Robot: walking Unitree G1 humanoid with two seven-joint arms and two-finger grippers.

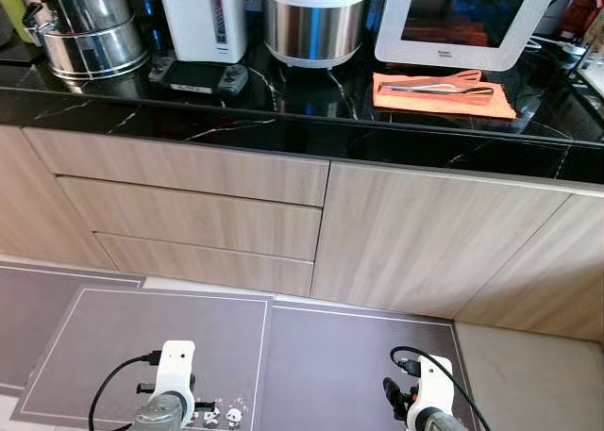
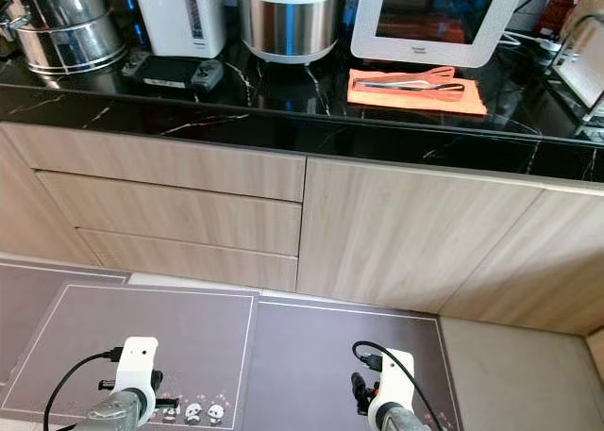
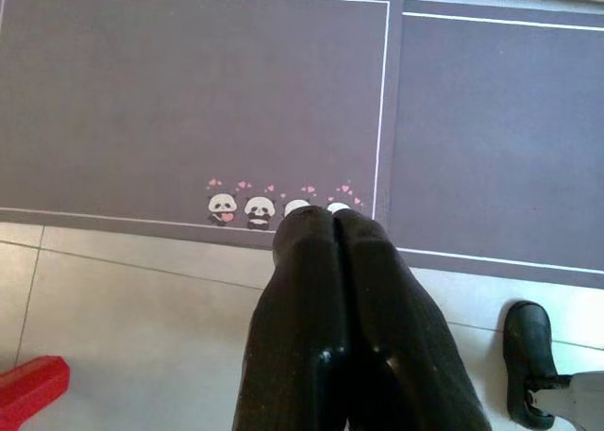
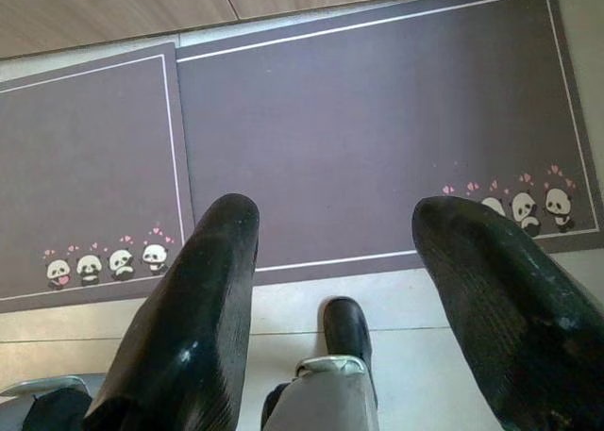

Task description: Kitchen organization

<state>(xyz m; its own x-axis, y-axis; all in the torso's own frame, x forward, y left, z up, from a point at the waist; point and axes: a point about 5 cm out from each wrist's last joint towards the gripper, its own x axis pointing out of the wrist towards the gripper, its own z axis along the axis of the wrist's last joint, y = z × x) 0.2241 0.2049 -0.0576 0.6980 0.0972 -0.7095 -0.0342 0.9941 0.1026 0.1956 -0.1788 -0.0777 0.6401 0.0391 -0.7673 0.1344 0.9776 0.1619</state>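
Both arms are hung low over the grey panda mats (image 3: 189,91), well below and short of the black surface (image 1: 302,120). The left hand (image 3: 335,225) is seen clenched, fingers pressed together and empty; the right hand (image 4: 335,238) is held released, fingers spread wide, nothing between them. The likely task items, metal tongs (image 1: 444,89) on an orange cloth (image 1: 442,99), are found far above and ahead of the right hand, before the white oven (image 1: 467,21). A lift made from here could be blocked by the surface's edge. The cloth may be dragged along if the tongs are pinched too deep.
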